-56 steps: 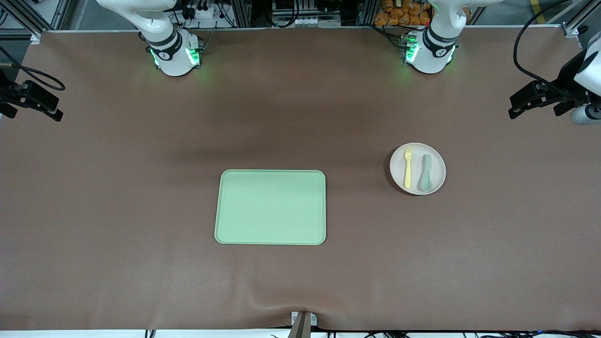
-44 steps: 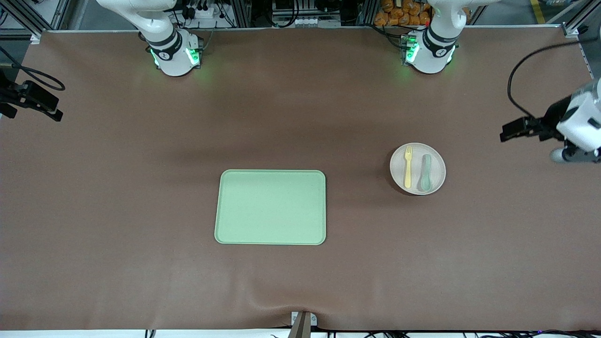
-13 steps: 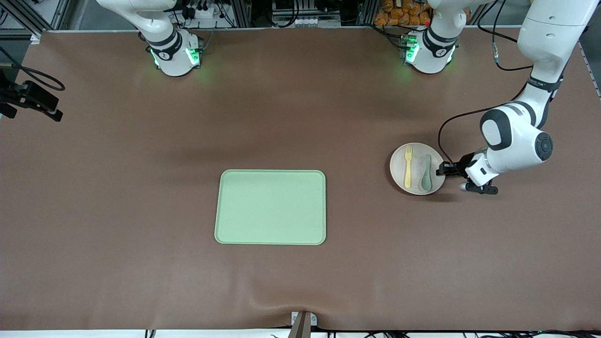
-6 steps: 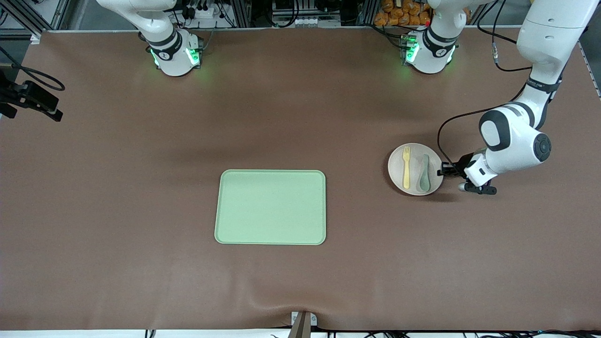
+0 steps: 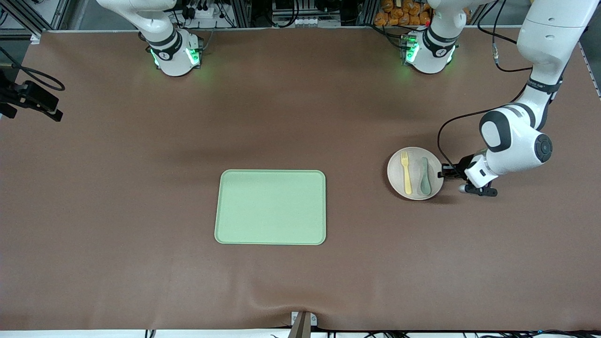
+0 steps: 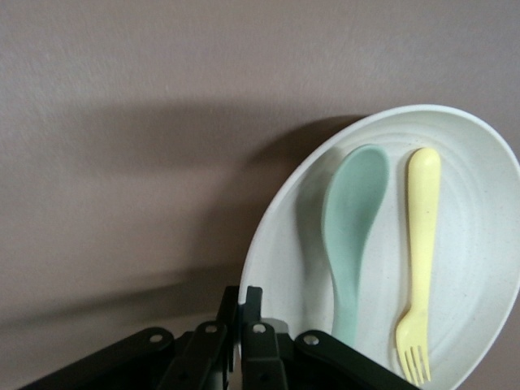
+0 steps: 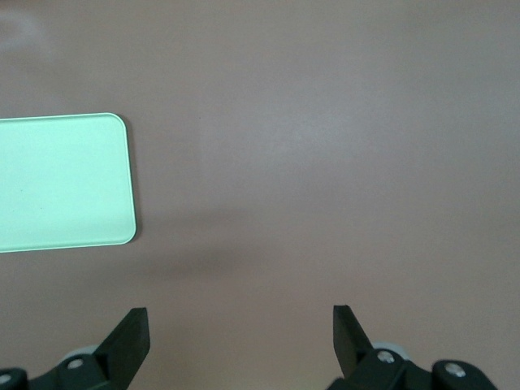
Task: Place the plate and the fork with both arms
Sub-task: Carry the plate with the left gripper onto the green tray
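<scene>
— What colours sit by the left gripper's black fingers (image 6: 244,325)?

— A small round pale beige plate (image 5: 415,173), a pale yellow plastic fork (image 5: 406,172) and a grey-green spoon (image 5: 425,175).

— And farther from those fingers?

— A plain light-green rectangular tray (image 5: 271,207) on the plain brown counter (image 5: 117,188). Both arms are white with dark grey joints.

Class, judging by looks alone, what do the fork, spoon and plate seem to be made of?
Fork: probably matte plastic, uniformly pale yellow with soft moulded edges.
Spoon: likely the same, grey-green, no shine.
Plate: pale, faintly speckled, matte; possibly plastic or fibre composite.
</scene>
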Action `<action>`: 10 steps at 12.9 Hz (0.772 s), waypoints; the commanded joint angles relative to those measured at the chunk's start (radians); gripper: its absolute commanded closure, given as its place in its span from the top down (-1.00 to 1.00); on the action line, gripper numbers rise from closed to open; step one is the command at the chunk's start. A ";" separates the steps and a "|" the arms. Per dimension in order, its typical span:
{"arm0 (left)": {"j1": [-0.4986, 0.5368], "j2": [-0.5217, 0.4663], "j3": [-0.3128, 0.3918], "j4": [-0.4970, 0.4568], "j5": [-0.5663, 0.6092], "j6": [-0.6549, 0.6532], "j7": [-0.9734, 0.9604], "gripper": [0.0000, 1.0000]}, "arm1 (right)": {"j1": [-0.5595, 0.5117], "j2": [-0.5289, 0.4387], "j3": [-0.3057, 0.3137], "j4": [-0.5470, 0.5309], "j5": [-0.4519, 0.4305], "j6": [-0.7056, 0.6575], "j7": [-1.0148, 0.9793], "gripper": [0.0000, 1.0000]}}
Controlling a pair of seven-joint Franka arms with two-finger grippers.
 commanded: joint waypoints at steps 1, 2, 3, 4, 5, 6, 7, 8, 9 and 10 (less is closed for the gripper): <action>-0.004 0.017 -0.006 0.083 -0.028 -0.021 0.022 -1.00 | -0.001 0.000 -0.002 0.008 0.013 -0.005 -0.002 1.00; -0.008 0.021 -0.021 0.143 -0.028 -0.065 0.011 -1.00 | -0.001 0.000 -0.002 0.008 0.013 -0.005 -0.001 1.00; -0.008 0.044 -0.023 0.215 -0.028 -0.131 0.005 -1.00 | -0.002 0.000 -0.002 0.008 0.013 -0.005 -0.001 1.00; -0.010 0.070 -0.023 0.291 -0.028 -0.200 -0.017 -1.00 | -0.002 0.000 -0.002 0.008 0.013 -0.005 -0.001 1.00; -0.016 0.089 -0.023 0.359 -0.025 -0.260 -0.043 -1.00 | -0.002 0.000 -0.002 0.008 0.013 -0.005 -0.001 1.00; -0.040 0.101 -0.023 0.419 -0.018 -0.306 -0.078 -1.00 | -0.002 0.000 -0.002 0.008 0.013 -0.005 -0.001 1.00; -0.073 0.109 -0.022 0.465 -0.010 -0.329 -0.144 -1.00 | -0.002 0.000 -0.002 0.008 0.013 -0.005 -0.001 1.00; -0.109 0.120 -0.022 0.502 0.001 -0.336 -0.226 -1.00 | -0.002 0.000 -0.002 0.007 0.013 -0.005 -0.001 1.00; -0.149 0.130 -0.020 0.535 0.021 -0.336 -0.308 -1.00 | -0.004 0.000 -0.002 0.008 0.013 -0.005 -0.001 1.00; -0.189 0.146 -0.020 0.572 0.036 -0.336 -0.381 -1.00 | -0.004 0.000 -0.004 0.008 0.013 -0.005 -0.001 1.00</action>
